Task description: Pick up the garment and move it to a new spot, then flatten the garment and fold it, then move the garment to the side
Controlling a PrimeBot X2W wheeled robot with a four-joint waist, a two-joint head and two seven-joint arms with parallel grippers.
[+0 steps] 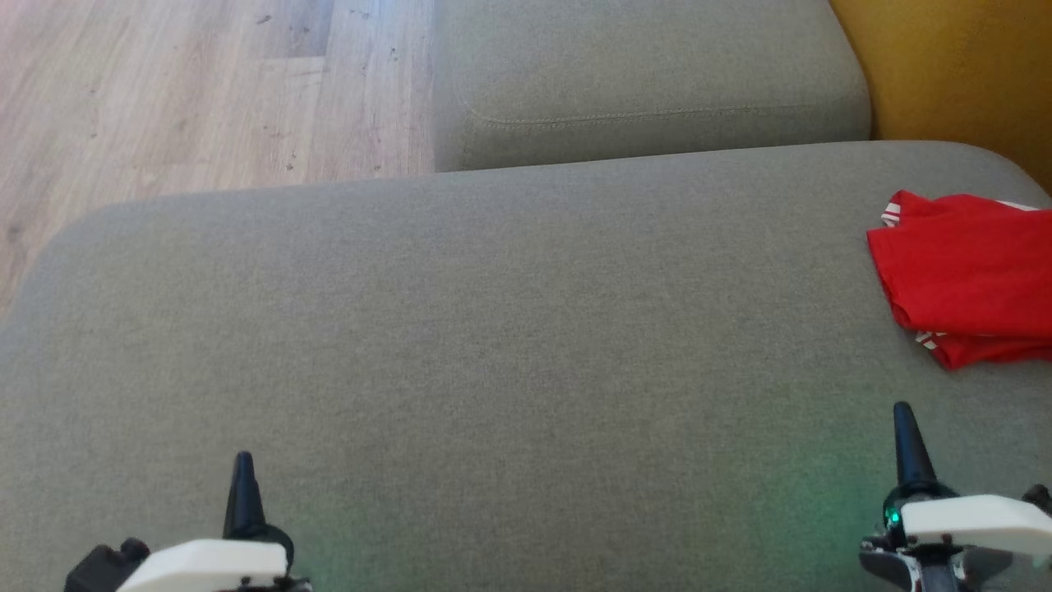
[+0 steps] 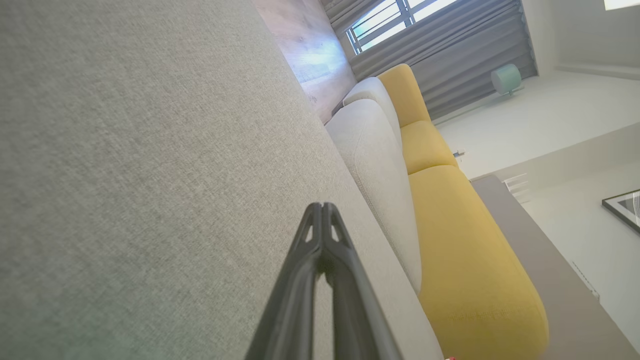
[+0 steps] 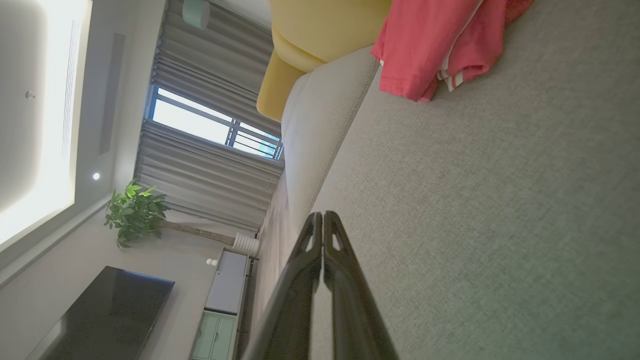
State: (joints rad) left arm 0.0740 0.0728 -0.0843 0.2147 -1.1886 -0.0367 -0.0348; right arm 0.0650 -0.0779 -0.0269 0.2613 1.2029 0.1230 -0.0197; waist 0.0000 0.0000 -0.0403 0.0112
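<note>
The left gripper [image 1: 243, 459] and right gripper [image 1: 902, 409] are being held shut and empty over the grey cushion [image 1: 493, 329], their tips being shown pressed together by the wrist views, while the red garment [image 1: 966, 275] is being seen lying at the cushion's right edge.

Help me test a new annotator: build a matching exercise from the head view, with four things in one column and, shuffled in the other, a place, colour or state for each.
Things
1. garment
2. left tool
3. floor
4. right tool

Descriptions
A. shut, lower right of the view
B. shut, lower left of the view
C. red, folded at the right edge of the grey seat
D. pale wood, top left of the view

Pairs: 1-C, 2-B, 3-D, 4-A
</note>
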